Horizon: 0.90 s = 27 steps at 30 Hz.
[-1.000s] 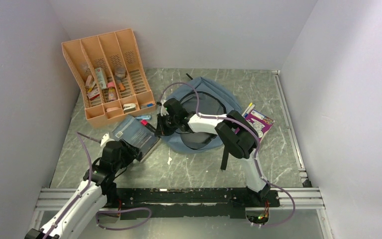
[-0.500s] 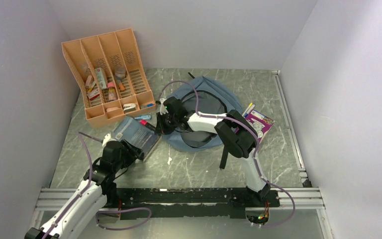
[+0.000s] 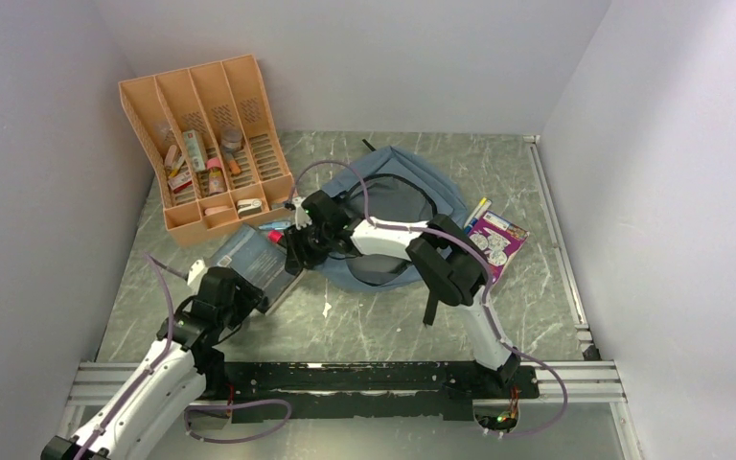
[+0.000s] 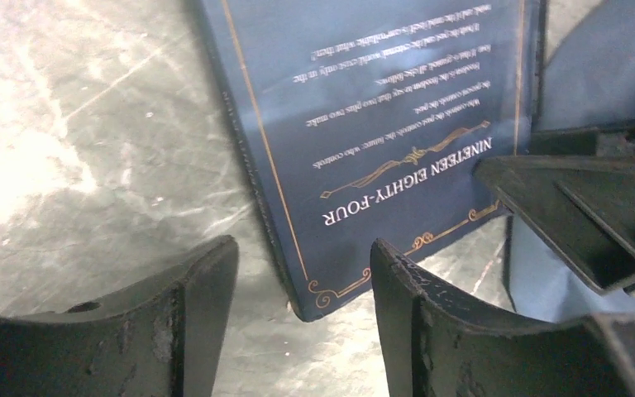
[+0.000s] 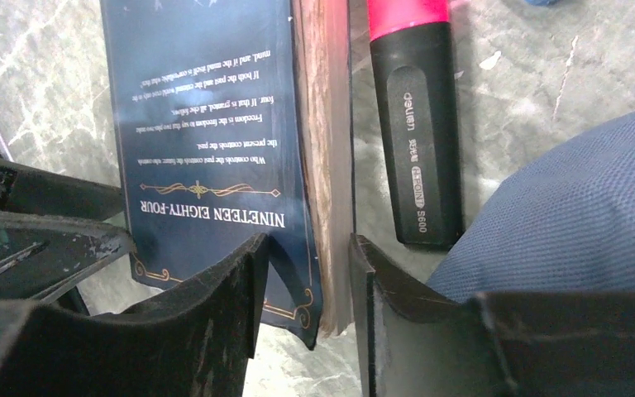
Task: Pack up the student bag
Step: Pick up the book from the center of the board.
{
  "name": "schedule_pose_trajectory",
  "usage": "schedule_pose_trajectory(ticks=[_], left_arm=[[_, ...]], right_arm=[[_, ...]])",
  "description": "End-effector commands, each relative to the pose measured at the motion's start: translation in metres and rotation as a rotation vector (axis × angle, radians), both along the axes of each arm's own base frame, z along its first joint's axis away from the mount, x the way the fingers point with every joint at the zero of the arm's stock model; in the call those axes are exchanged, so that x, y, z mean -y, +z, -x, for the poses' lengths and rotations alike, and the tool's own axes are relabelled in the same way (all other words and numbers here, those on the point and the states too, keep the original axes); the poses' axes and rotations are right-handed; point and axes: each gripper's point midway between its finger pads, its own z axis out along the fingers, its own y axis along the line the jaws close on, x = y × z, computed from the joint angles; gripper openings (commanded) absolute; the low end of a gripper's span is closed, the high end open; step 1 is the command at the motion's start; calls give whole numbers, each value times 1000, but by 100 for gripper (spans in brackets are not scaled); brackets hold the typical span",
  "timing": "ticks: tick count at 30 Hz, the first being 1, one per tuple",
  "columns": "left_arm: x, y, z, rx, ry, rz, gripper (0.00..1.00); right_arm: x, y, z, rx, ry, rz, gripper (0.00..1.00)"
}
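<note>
**Position.** The backpack (image 3: 412,196) lies flat at the middle rear of the table (image 3: 374,326). A dark blue book (image 3: 254,259) lies just beside its left edge.

**Jaws.** The left gripper (image 4: 302,256) is spread, with the book's near corner between its fingers and nothing pinched. The right gripper (image 5: 307,244) is spread astride the book's page edge at another corner. Whether its pads touch the pages cannot be told.

**Hazards.**
- Both grippers address 1 book. If both close and pull apart, the cover may bend or tear.
- A corner-only grip gives little purchase, so the book is likely to pivot or slip when lifted.
- The highlighter (image 5: 417,124) lies just beside the page edge, and a sideways sweep of the right fingers could roll it away.
- No wide opening shows on the backpack, so the book may catch on the fabric.

**Count.** 1 backpack, 1 book, 1 highlighter, 1 orange organiser (image 3: 144,115) with 4 slots, 1 printed pack (image 3: 496,240), 2 grippers. The small items in the slots are too small to count.
</note>
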Motion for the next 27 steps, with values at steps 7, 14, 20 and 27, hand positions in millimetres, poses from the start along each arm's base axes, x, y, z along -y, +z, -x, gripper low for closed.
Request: schedule_pose_trajectory(ticks=[7, 14, 20, 27], left_arm=[[-8, -21, 13, -109, 40, -34, 71], [-6, -31, 20, -129, 32, -17, 80], [-4, -31, 21, -120, 25, -2, 83], [7, -34, 17, -99, -16, 37, 82]], right_arm=[[69, -109, 53, -195, -27, 365, 0], [89, -133, 52, -257, -70, 390, 0], [110, -149, 47, -265, -109, 452, 0], [126, -159, 49, -312, -140, 457, 0]])
